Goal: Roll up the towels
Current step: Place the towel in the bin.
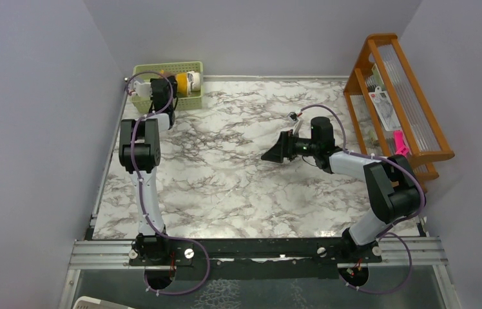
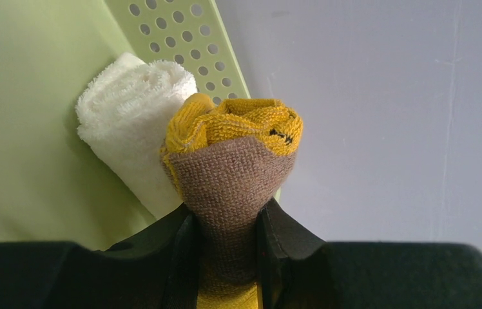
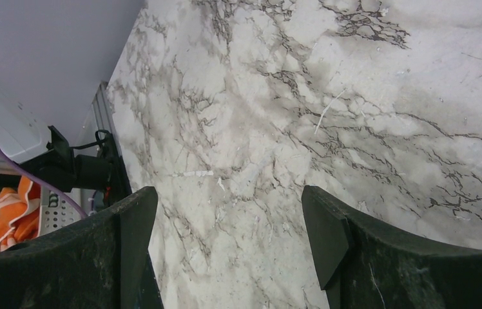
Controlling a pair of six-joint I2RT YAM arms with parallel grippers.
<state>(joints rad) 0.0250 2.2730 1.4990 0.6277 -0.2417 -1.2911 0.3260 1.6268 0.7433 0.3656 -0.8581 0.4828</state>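
Item 1: yellow towel (image 2: 233, 125), rolled, brown patch facing my camera, pinched between the narrow-set fingers of my left gripper (image 2: 229, 232) at the basket (image 2: 26, 129).
Item 2: white towel (image 2: 129, 109), rolled, lying in the basket and touching the yellow one.
Item 3: right gripper (image 3: 229, 219), jaws wide, holding nothing, over the table (image 3: 303, 96).

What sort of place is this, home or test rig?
Probably a lab test cell: plain grey walls box in a marble-pattern table, the left arm and right arm bolt to a metal rail at its near edge, with a green basket and wooden rack as props.
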